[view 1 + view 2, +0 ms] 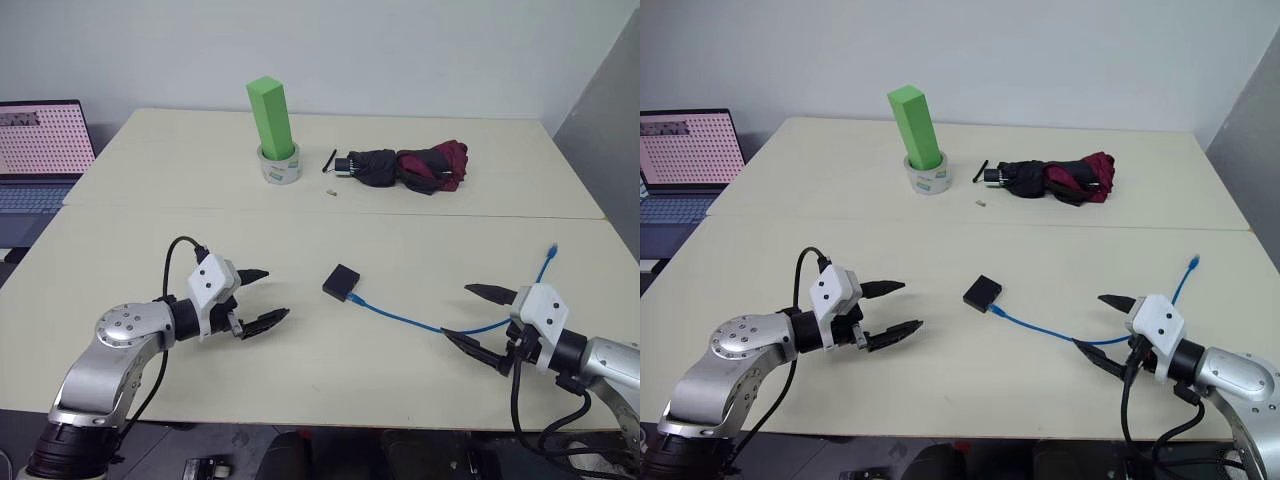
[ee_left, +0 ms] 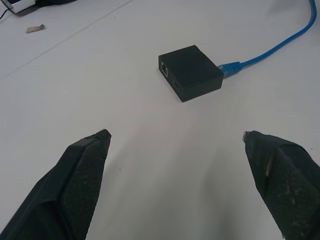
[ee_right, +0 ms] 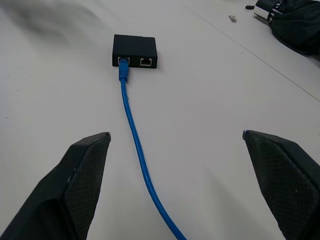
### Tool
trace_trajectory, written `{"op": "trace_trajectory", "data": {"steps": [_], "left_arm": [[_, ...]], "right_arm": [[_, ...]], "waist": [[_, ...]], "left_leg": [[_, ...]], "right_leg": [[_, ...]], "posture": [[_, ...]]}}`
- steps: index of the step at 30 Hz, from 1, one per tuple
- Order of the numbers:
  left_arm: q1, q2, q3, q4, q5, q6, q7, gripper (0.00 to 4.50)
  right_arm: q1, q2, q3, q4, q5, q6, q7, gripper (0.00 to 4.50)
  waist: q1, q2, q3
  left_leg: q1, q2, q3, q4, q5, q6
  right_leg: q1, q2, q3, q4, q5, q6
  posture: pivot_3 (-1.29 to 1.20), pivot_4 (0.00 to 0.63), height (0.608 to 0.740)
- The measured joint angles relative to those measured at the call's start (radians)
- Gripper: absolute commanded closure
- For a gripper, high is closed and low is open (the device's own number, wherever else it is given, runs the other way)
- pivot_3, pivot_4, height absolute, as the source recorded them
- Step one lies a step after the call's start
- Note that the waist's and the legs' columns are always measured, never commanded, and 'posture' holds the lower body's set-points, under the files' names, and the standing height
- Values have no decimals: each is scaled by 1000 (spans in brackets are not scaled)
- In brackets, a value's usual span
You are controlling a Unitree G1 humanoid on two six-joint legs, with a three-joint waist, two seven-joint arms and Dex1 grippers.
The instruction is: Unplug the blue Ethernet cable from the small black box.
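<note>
The small black box (image 1: 341,282) lies flat on the cream table (image 1: 420,225), and everything else is best placed from it. The blue Ethernet cable (image 1: 400,317) is plugged into one of two ports on the box's side that faces the robot's right; in the right wrist view the neighbouring port sits empty. From the plug the cord runs away from the box toward the right gripper (image 1: 468,313), passes between its fingers low on the table, then curves back up to a free end well to the right of the box. The left gripper (image 1: 264,296) hovers on the box's opposite side, near but apart from it, pointing at it. Both sets of jaws stand wide apart and hold nothing. Far behind the box rest a folded umbrella (image 1: 410,167), a roll of tape (image 1: 279,166) with a green block (image 1: 270,116) standing in it, and a laptop (image 1: 42,150) off to the left. The task looks to be at the approach stage, with the plug seated. Next, I judge, the left gripper must pin the box while the right closes on the cord just beside the plug and pulls straight outward.
</note>
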Motion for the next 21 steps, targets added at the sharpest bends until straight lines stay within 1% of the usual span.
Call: {"op": "trace_trajectory", "data": {"steps": [13, 18, 21], "left_arm": [[-8, -1, -21, -18, -5, 15, -14, 0], [-7, 0, -31, -24, -9, 23, -21, 0], [-11, 0, -60, -24, -8, 23, -39, 0]], "right_arm": [[-16, 0, 22, 0, -3, 20, -19, 8], [-39, 5, 91, -1, -24, 55, -39, 8], [-117, 40, 183, 6, -63, 61, -64, 8]], "waist": [[0, 0, 0], [0, 0, 0], [-1, 0, 0]], "left_leg": [[0, 0, 0, 0, 0, 0], [0, 0, 0, 0, 0, 0], [0, 0, 0, 0, 0, 0]], "right_leg": [[0, 0, 0, 0, 0, 0], [0, 0, 0, 0, 0, 0], [0, 0, 0, 0, 0, 0]], "posture": [[0, 150, 740], [0, 150, 740], [0, 150, 740]]}}
